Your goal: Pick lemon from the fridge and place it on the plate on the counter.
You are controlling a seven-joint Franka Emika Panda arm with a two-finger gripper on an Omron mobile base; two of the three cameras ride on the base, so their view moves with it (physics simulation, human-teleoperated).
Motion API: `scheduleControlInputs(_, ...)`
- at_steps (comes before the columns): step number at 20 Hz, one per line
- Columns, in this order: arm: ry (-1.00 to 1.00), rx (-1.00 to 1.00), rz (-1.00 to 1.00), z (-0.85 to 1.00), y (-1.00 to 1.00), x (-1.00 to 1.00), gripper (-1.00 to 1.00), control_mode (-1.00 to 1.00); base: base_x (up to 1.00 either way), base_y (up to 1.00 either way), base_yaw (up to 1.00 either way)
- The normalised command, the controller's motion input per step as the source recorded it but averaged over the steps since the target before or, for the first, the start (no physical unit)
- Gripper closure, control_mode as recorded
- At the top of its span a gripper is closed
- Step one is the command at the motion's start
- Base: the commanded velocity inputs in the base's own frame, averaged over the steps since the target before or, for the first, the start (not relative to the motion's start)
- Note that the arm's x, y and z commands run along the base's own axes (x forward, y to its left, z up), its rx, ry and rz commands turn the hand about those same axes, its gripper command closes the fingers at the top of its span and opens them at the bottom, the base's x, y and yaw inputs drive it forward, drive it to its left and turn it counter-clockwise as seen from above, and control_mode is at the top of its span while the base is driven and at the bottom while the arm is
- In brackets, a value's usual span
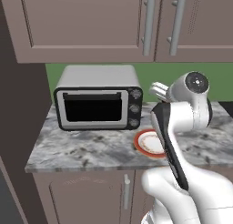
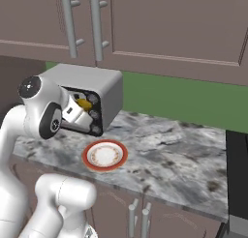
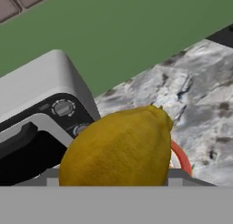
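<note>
Your lemon [image 3: 119,148] sits in the tool [image 2: 83,108], clenched between the fingers and held up off the worktop [image 2: 164,155]. In the right base view you can see it as a small yellow patch [image 2: 85,104] at the end of the arm, just in front of the toaster oven [image 1: 98,98] and its knob panel. In the hand view the fruit is large and close, with its pointed tip toward the upper right, and an orange-red arc of the plate [image 3: 180,155] shows just past its right side.

The plate [image 2: 105,155] lies flat on the marbled worktop, near its front edge, to the right of the toaster oven and close to it. From the right base view the tool hangs above and a little to the left of the plate, not touching it. Behind the worktop you have a green wall [image 2: 193,99], with brown upper cabinets [image 1: 86,22] above and brown cabinet doors [image 1: 86,196] with metal handles below.
</note>
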Motion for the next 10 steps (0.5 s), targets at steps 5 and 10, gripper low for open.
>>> scheduleControlInputs(5, 0.02, 0.00, 0.30, -0.46, -0.09, 0.26, 1.00, -1.00, 0.00, 0.00, 0.00)
scheduleControlInputs(10, 0.04, 0.00, 0.28, -0.50, -0.02, 0.41, 1.00, -1.00, 0.00, 0.00, 0.00)
